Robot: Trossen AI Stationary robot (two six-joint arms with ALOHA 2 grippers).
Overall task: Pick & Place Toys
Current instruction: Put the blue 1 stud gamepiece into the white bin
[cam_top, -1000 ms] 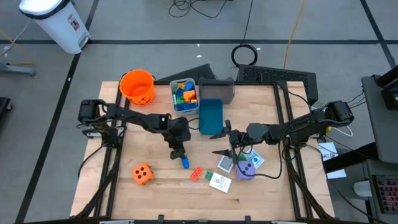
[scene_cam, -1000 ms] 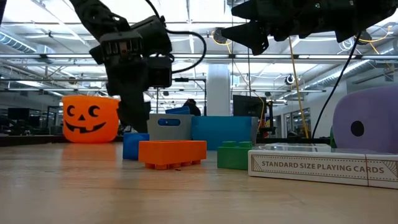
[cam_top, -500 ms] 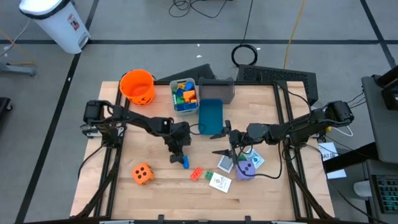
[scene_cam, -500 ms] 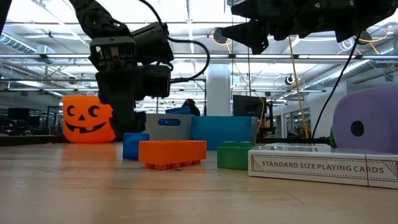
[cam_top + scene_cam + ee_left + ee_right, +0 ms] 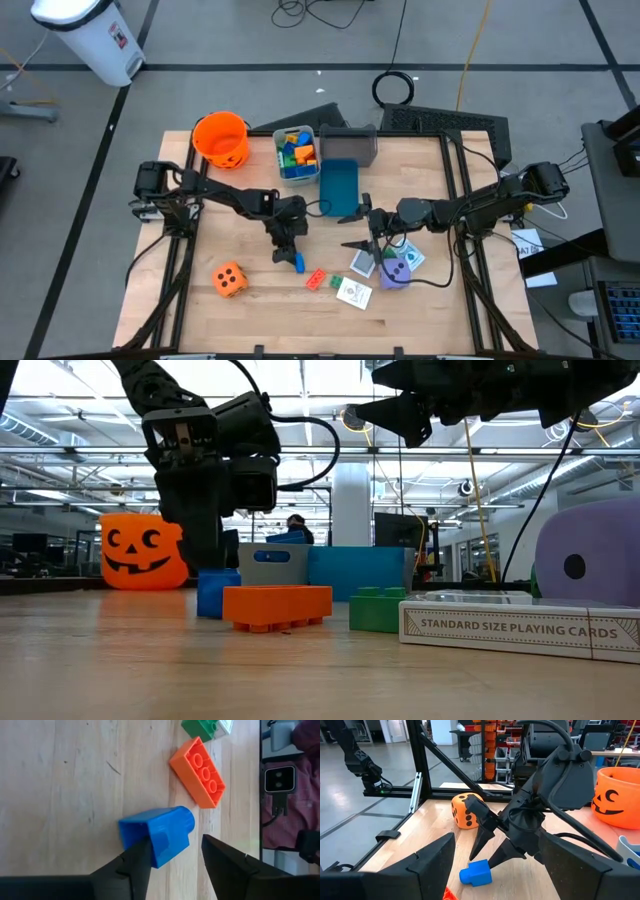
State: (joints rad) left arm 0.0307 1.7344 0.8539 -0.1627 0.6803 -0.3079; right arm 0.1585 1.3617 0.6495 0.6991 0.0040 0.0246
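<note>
A blue block (image 5: 157,835) lies on the wooden table with its stud end toward an orange block (image 5: 198,772) and a green block (image 5: 202,727). My left gripper (image 5: 289,250) slants down over the blue block, open, one finger on each side of it. My right gripper (image 5: 358,225) hangs open above the table's middle and holds nothing. An orange dotted die (image 5: 229,280) sits near the front left. A purple die (image 5: 397,270) and picture cards (image 5: 355,292) lie at the front right. My left gripper comes at the blue block slanting down from the table's far left. One finger (image 5: 136,862) overlaps the block's side edge (image 5: 150,851) in the left wrist view, and I cannot tell whether it touches. The other finger (image 5: 222,862) stands apart from the block.
An orange pumpkin bucket (image 5: 220,140), a grey bin (image 5: 296,152) full of blocks, a second grey bin (image 5: 350,143) and a blue bin (image 5: 339,188) stand along the far side. A playing-card box (image 5: 520,625) lies near the front. Bare wood lies at the front left.
My left gripper has tipped a little further down over the blue block and shifted slightly toward the table's front. The blue, orange and green blocks lie where they were. My right gripper has kept still.
</note>
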